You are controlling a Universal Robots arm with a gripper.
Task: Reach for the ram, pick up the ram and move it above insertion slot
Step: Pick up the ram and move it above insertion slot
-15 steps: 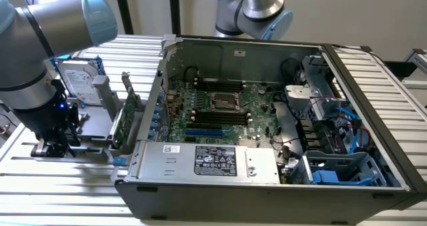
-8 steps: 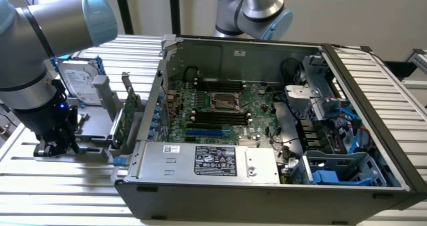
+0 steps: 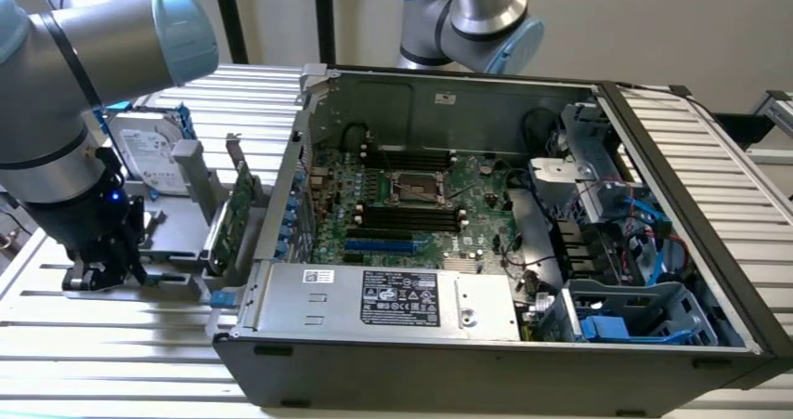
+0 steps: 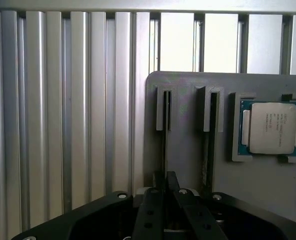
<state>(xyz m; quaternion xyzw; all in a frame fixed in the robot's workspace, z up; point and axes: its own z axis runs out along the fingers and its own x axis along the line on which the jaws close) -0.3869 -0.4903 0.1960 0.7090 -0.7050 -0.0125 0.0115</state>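
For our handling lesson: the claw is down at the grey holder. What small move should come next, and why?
Probably a short, straight lift. The claw looks shut on the ram, which stands edge-on in a slot of the grey holder, so pulling along the slot should free it without bending it.

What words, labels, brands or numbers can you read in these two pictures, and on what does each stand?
On the power supply box, the black label: print too small to read.
Beside it, the white sticker: too small to read.
On the hard drive, the top label: blurred, unreadable.
On the processor chip, the metal lid: faint lines of print, unreadable.
No text can be quoted.
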